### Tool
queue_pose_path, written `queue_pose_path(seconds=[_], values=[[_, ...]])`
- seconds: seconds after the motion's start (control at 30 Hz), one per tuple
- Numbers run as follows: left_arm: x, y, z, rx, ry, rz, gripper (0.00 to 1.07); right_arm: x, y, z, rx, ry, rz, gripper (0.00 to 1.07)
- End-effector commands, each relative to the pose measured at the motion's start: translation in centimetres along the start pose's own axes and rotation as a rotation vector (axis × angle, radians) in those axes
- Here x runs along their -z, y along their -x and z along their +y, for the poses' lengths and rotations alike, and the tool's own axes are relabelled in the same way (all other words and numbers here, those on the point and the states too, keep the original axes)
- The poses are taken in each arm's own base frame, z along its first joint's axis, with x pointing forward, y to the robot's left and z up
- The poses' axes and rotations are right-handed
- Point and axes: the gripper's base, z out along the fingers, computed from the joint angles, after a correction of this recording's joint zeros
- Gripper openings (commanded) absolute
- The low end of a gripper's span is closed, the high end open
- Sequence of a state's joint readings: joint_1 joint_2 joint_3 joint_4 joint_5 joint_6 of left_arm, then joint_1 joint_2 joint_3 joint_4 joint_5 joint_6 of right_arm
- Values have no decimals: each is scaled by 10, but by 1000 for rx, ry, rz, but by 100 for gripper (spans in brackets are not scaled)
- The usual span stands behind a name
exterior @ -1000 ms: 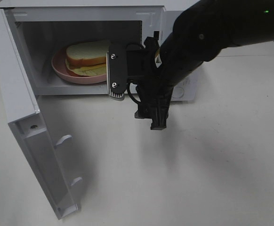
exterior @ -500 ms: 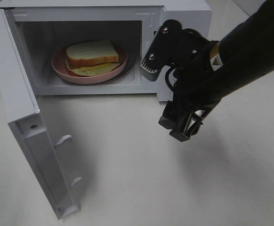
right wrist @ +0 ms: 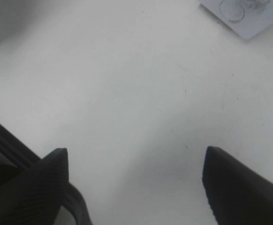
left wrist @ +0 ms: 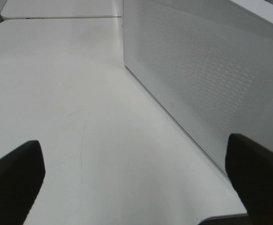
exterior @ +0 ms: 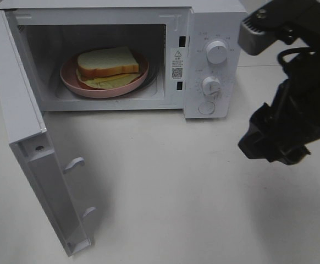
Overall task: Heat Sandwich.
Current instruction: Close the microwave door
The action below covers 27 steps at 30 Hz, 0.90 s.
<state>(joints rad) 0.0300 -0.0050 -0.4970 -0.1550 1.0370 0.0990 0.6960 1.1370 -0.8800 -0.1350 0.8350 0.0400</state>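
The sandwich (exterior: 107, 62), white bread with tan crust and yellow filling, lies on a round pink plate (exterior: 72, 81) inside the open white microwave (exterior: 215, 22). Its door (exterior: 36, 159) hangs wide open at the left. My right gripper (exterior: 272, 146) hovers over the table to the right of the microwave, well away from the sandwich, open with nothing between its fingers (right wrist: 134, 159). My left gripper (left wrist: 134, 176) does not show in the exterior view; its wrist view has it open and empty over bare table beside the microwave's perforated side wall (left wrist: 207, 79).
The microwave's control panel with two round knobs (exterior: 216, 53) and a button faces the front right. A corner of that panel (right wrist: 249, 14) appears in the right wrist view. White tabletop (exterior: 165, 187) stretches in front of the oven.
My right arm has swung from in front of the microwave opening out to the right, uncovering the control panel. The sandwich and door have not moved.
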Motion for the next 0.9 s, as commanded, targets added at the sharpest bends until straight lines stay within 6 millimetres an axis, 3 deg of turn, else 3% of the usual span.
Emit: queue_pose_path(seconds=[0.03, 0.4, 0.63, 0.73, 0.9], values=[[2, -2, 0, -2, -2, -29, 103, 17, -15, 1, -54, 18, 39, 76], [2, -2, 0, -2, -2, -29, 103, 57, -47, 0, -91, 41, 46, 76], [2, -2, 0, -2, -2, -29, 103, 86, -74, -2, -103, 42, -57, 76], [2, -2, 0, -2, -2, -29, 103, 89, -91, -3, -109, 36, -99, 76], [2, -2, 0, -2, -2, -29, 103, 77, -119, -4, -154, 4, -109, 76]])
